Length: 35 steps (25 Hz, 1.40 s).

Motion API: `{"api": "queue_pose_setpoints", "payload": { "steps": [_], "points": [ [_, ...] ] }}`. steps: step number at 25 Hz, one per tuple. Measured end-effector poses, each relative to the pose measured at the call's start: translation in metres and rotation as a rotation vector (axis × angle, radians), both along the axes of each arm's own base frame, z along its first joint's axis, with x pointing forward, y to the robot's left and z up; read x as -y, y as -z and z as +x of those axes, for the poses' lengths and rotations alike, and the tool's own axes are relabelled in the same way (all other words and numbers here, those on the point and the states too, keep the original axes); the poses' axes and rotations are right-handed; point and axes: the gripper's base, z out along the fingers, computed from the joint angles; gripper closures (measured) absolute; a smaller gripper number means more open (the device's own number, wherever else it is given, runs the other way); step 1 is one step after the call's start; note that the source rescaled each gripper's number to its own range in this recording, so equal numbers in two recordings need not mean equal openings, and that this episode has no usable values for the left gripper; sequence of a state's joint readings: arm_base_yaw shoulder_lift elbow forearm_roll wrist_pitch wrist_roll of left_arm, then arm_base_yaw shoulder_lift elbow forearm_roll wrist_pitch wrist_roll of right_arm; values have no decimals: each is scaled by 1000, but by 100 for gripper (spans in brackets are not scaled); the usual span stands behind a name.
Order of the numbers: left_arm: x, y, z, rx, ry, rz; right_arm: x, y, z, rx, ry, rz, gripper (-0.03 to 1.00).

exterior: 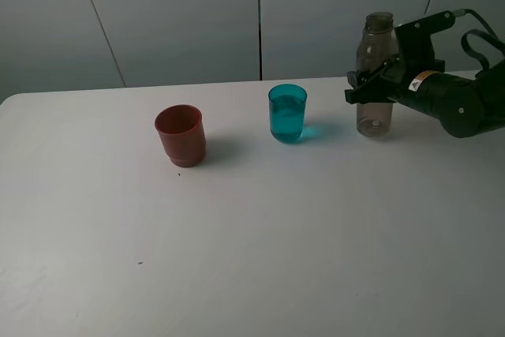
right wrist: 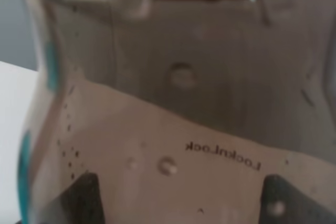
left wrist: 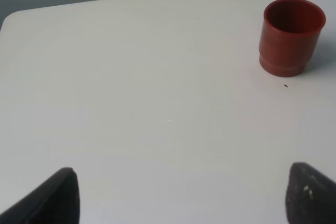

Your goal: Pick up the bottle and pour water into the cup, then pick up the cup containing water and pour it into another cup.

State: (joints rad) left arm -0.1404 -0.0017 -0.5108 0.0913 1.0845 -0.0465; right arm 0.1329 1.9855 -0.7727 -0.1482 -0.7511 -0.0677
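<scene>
Your bottle (exterior: pixel 374 116) stands upright on the table (exterior: pixel 260 234), near the cup (exterior: pixel 287 114) and to its right in the high view. Your right gripper (exterior: pixel 364 87) is clamped tight around the bottle's waist. The cup itself looks to hold some water. Another cup (exterior: pixel 181 135) sits on the cup's left, apart from it. Your left gripper (left wrist: pixel 184 198) has its fingers (left wrist: pixel 52 198) spread wide over bare tabletop, with nothing in its grasp.

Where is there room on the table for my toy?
The whole front of the table, nearer than the cups, is bare. So is the gap between the red-brown cup and the teal cup. The back right is crowded: the right gripper holds the bottle beside the teal cup.
</scene>
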Motion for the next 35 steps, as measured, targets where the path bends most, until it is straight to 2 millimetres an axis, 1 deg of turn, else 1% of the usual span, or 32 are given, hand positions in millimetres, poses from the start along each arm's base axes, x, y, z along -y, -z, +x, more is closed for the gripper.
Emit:
{"api": "queue_pose_setpoints", "payload": {
  "steps": [4, 10, 11, 12, 13, 14, 15, 16, 18, 20, 24, 27, 30, 33, 35],
  "points": [
    [0, 0, 0, 0, 0, 0, 0, 4, 0, -13, 5, 10, 97],
    [0, 0, 0, 0, 0, 0, 0, 4, 0, -23, 14, 34, 97],
    [0, 0, 0, 0, 0, 0, 0, 4, 0, -25, 15, 36, 94],
    [0, 0, 0, 0, 0, 0, 0, 3, 0, -23, 16, 38, 74],
    [0, 0, 0, 0, 0, 0, 0, 2, 0, -19, 16, 39, 42],
    [0, 0, 0, 0, 0, 0, 0, -1, 0, -11, 14, 40, 16],
    [0, 0, 0, 0, 0, 0, 0, -5, 0, 0, 15, 43, 7],
    [0, 0, 0, 0, 0, 0, 0, -9, 0, 12, 14, 45, 1],
    [0, 0, 0, 0, 0, 0, 0, -18, 0, 36, 14, 48, -2],
    [0, 0, 0, 0, 0, 0, 0, -29, -1, 64, 13, 52, -2],
    [0, 0, 0, 0, 0, 0, 1, -58, -6, 107, 10, 32, -2],
    [0, 0, 0, 0, 0, 0, 2, -85, -12, 150, 5, 5, -2],
    [0, 0, 0, 0, 0, 0, 5, -114, -23, 183, 9, -6, -2],
    [0, 0, 0, 0, 0, 0, 6, -135, -36, 172, -2, -31, -2],
    [0, 0, 0, 0, 0, 0, 5, -144, -44, 150, -20, -55, -2]
  ]
}}
